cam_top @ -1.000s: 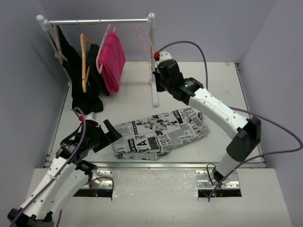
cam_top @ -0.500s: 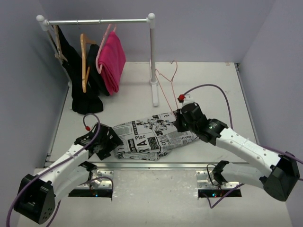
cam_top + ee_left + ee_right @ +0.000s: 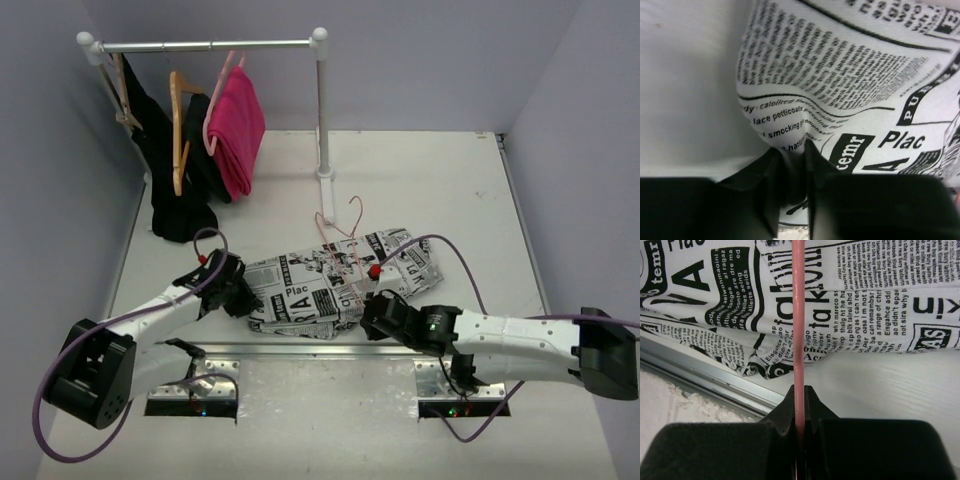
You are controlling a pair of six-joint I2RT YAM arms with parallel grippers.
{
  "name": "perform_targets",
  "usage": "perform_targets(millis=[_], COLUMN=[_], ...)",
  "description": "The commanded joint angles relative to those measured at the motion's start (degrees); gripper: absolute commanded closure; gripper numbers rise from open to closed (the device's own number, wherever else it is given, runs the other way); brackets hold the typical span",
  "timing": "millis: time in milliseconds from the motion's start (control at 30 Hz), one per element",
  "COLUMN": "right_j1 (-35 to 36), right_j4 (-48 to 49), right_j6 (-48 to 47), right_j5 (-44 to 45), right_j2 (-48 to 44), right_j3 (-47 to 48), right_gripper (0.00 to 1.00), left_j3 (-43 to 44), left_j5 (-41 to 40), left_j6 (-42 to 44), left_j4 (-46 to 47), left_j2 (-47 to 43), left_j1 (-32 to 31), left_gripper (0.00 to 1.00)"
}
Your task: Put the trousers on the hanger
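Observation:
The newspaper-print trousers (image 3: 305, 288) lie folded in the middle of the table. Across them lies the thin pink hanger (image 3: 347, 262), its hook pointing to the far side. My right gripper (image 3: 372, 312) sits at the trousers' near edge, shut on the hanger's wire (image 3: 798, 315), which runs straight out from the jaws (image 3: 799, 397) over the printed cloth (image 3: 865, 300). My left gripper (image 3: 243, 297) is at the trousers' left end. In the left wrist view its jaws (image 3: 792, 157) pinch a fold of the fabric (image 3: 840, 65).
A garment rack (image 3: 210, 45) stands at the back left, its white post (image 3: 322, 110) just beyond the hanger's hook. It carries a pink garment (image 3: 236, 130), a wooden hanger (image 3: 178, 130) and black garments (image 3: 175, 195). A metal rail (image 3: 330, 350) edges the table's near side.
My right arm carried the pink hanger from the rack down onto the trousers. My left gripper moved in to the trousers' left end and closed on the fabric.

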Motion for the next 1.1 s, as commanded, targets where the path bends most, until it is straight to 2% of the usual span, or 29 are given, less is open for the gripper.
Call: perform_targets(millis=[0,233,333,433,667,800,1067], right_j1=[5.5,13.2,16.3,17.4,17.7,18.4,18.8], right_j4=[1.7,1.7,0.4,1.8,8.3,11.0,15.0], right_j6=[11.3,18.7,24.3,25.1,22.8,22.6,21.8], right_j5=[11.0,14.8,17.1,16.6,14.6,14.6,18.0], right_j2=[2.0,9.6,17.4,22.7,27.7,26.4,18.4], right_j3=[-0.3,0.0,2.7,3.9,3.1,0.5,-6.6], right_gripper=[1.0,1.0,1.0,1.0,1.0,1.0,1.0], left_j3=[0.0,2.4,6.6,10.9,16.0,20.7,25.0], left_j5=[3.4,10.1,10.2,8.4,5.8,2.7,5.3], left_j6=[2.3,1.5,-2.8,-6.0,-10.1,-10.7,-10.7], left_j4=[3.3,3.9,3.8,3.9,10.6,15.1,23.5], left_j2=[1.5,-6.4,-12.9,-13.5,-6.9,1.4,21.3], left_j1=[-0.5,-1.0,-4.9,-10.6,-22.1,-28.7,-29.8], left_gripper=[0.99,1.0,1.0,1.0,1.0,1.0,1.0])
